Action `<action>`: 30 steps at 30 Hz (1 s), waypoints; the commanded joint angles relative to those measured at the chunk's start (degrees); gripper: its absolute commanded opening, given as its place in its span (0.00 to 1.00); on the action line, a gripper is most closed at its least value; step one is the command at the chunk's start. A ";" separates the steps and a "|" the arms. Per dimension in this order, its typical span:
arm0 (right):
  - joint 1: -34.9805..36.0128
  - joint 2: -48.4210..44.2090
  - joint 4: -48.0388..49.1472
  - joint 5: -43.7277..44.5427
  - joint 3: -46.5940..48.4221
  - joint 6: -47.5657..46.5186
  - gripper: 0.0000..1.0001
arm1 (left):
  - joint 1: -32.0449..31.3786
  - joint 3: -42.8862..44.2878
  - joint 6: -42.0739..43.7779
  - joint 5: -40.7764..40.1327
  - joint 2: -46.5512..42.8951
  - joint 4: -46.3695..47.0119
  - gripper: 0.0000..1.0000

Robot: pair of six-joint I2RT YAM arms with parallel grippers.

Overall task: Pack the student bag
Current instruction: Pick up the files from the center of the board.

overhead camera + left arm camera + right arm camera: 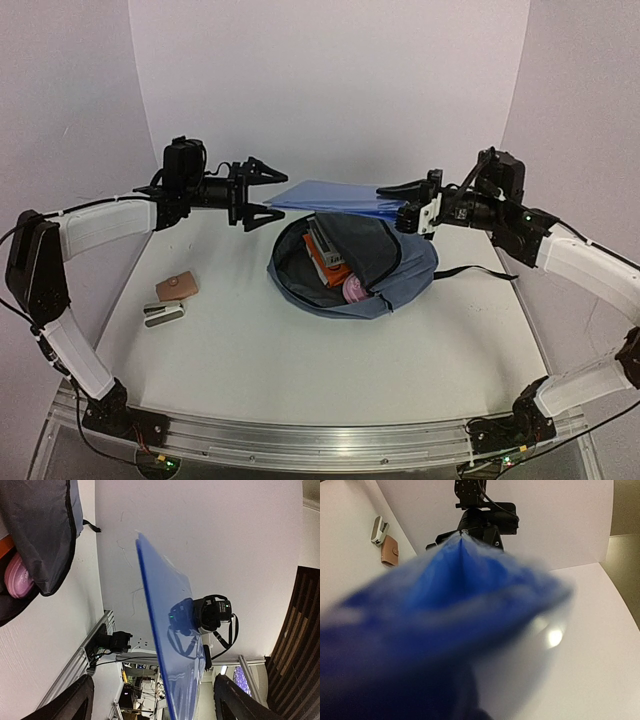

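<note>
The bag (400,270) lies unzipped on the desk (300,380), books (325,255) and a pink thing (357,290) inside. The right claw (412,205) is clamped on the blue folder (330,195) in the air above it. The left claw (262,192) gapes at the other end. The wallet (177,287) and stapler (163,315) are not yet packed.

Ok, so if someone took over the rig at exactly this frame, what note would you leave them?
Left gripper: open, jaws either side of one end of the flat bright-blue folder, not clamped.
Right gripper: shut on the folder's other end, held in the air above the bag.
Large slate-blue fabric backpack: lying unzipped mid-table.
Done: orange-covered book and round pink item are inside.
Left: folder into the bag; small brown wallet and small white-and-grey stapler lie on the white table beside the left arm.
</note>
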 commanded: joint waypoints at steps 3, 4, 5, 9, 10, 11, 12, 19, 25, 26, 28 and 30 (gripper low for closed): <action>1.09 0.84 4.76 -1.00 -0.40 -4.36 0.00 | -1.33 -0.43 -5.14 4.66 0.93 9.73 0.67; 1.25 1.12 4.94 -0.81 -0.52 -4.82 0.00 | -1.57 -0.08 -5.14 5.38 1.27 9.79 0.63; 1.42 1.48 5.15 -0.50 -0.56 -5.18 0.00 | -1.85 0.12 -5.11 5.80 1.51 9.89 0.58; 1.66 2.58 6.18 0.34 -0.72 -5.97 0.01 | -2.11 -1.23 -8.59 6.50 2.18 14.99 0.39; 1.64 2.70 6.57 0.31 -0.86 -6.14 0.01 | -2.14 -1.69 -9.81 6.50 2.28 16.55 0.35; 1.66 2.77 6.89 0.19 -1.02 -6.16 0.01 | -2.16 -1.99 -10.87 6.54 2.46 17.90 0.30; 1.69 2.86 7.21 0.10 -1.18 -6.17 0.02 | -2.18 -2.16 -11.75 6.64 2.69 19.31 0.24; 1.74 6.02 7.97 10.96 0.22 3.14 0.90 | 0.30 -7.27 -20.14 2.13 1.97 31.45 0.00; 1.25 14.22 -2.50 32.85 9.69 22.97 0.98 | 7.24 -11.10 -8.57 -7.39 -6.83 17.87 0.00; 1.19 15.78 -6.24 34.25 12.46 27.02 0.98 | 8.28 -11.05 -5.21 -9.42 -8.68 12.95 0.00; 1.08 18.88 -12.87 36.28 17.57 34.14 0.98 | 10.73 -11.72 -0.77 -14.06 -12.34 5.58 0.00; 1.08 22.70 -20.53 35.54 23.82 41.06 0.98 | 12.88 -12.45 2.48 -19.53 -15.44 -1.06 0.00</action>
